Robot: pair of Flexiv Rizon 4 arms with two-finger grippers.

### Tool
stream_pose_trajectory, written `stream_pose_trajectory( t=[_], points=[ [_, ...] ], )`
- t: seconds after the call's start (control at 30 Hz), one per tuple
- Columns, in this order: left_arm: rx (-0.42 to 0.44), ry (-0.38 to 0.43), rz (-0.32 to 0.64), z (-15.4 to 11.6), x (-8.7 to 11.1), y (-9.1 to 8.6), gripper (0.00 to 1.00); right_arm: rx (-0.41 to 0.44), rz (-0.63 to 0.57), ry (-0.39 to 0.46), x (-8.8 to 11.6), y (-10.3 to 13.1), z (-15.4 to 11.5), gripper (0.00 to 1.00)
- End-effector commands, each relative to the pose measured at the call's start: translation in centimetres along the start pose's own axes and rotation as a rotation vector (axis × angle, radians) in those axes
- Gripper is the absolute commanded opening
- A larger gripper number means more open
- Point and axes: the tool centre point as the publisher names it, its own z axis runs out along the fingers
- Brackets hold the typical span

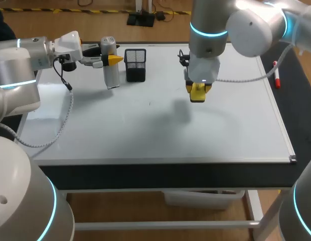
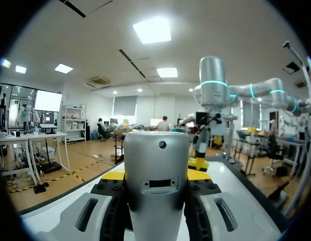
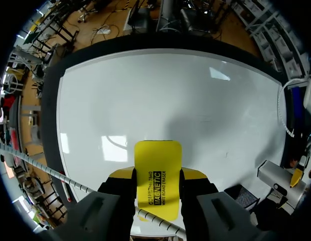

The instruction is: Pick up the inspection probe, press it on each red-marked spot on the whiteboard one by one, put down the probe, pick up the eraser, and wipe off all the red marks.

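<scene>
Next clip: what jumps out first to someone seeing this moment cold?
The right tool grips a bright yellow eraser over the middle of the whiteboard. At the far left, the left tool holds the grey probe upright beside a black mesh basket.

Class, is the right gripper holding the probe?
No, the right gripper is shut on the yellow eraser, pinched from both sides.

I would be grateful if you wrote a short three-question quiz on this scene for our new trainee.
1. True or false: the right gripper is shut on the yellow eraser.
2. What is the left gripper shut on? A) a cup B) the probe C) a cloth
3. Fill in: in the head view, the probe stands beside the black ___.
Key: 1 true; 2 B; 3 mesh basket.
</scene>
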Motion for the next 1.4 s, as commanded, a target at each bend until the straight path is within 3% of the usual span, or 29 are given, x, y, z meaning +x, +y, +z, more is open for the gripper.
stream_pose_trajectory(
  t=[0.03, 0.3, 0.43, 0.67, 1.1, 1.4],
  points=[
    [-0.001, -0.001, 0.000, 0.0, 0.1, -0.2, 0.00, -0.039, -0.037, -0.023, -0.4, -2.7, 0.5, 0.00],
    [-0.001, -0.001, 0.000, 0.0, 0.1, -0.2, 0.00, -0.053, -0.077, 0.010, -0.8, -8.4, 1.5, 0.00],
    [-0.001, -0.001, 0.000, 0.0, 0.1, -0.2, 0.00, -0.049, -0.089, -0.039, -0.8, -10.9, 1.4, 0.00],
    [-0.001, -0.001, 0.000, 0.0, 0.1, -0.2, 0.00, -0.034, -0.096, 0.000, -1.6, -14.5, 1.0, 0.00],
    [-0.001, -0.001, 0.000, 0.0, 0.1, -0.2, 0.00, -0.067, -0.081, 0.001, -3.7, -19.3, 2.0, 0.00],
    [-0.001, -0.001, 0.000, 0.0, 0.1, -0.2, 0.00, -0.092, -0.038, -0.015, -4.4, -21.1, 3.2, 0.00]
  ],
)
